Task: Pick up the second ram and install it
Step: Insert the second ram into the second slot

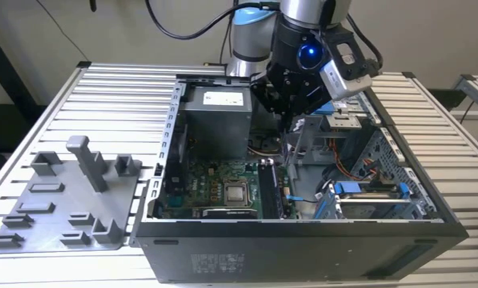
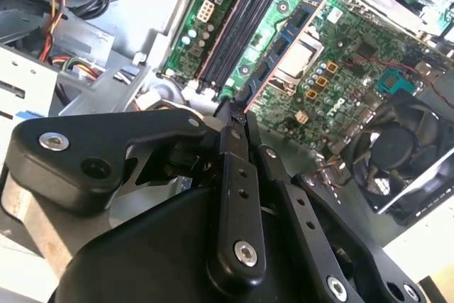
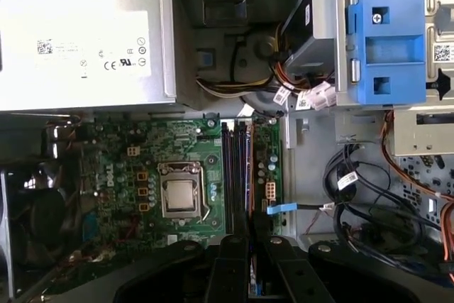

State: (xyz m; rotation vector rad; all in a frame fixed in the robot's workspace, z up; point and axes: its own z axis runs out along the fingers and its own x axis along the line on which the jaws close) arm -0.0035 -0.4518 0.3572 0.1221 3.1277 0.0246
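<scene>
My gripper (image 1: 285, 111) hangs above the open computer case (image 1: 303, 240), over its back half. In both wrist views the fingers are drawn together, and a thin dark strip, the second ram (image 3: 252, 274), sits edge-on between them. It shows at the fingertips (image 2: 228, 109) in the second wrist view. Below lies the green motherboard (image 3: 113, 168) with its long black memory slots (image 3: 236, 168) (image 2: 237, 26) beside the silver CPU (image 3: 180, 197). The gripper (image 3: 252, 246) lines up roughly with those slots but is well above them.
A grey power supply (image 3: 78, 47) fills the case's back corner. Blue drive brackets (image 3: 383, 40) (image 1: 367, 189) and loose cables (image 3: 355, 189) lie beside the board. A black fan (image 2: 397, 150) sits past the CPU. A grey parts fixture (image 1: 63, 198) rests on the table at the exterior view's left.
</scene>
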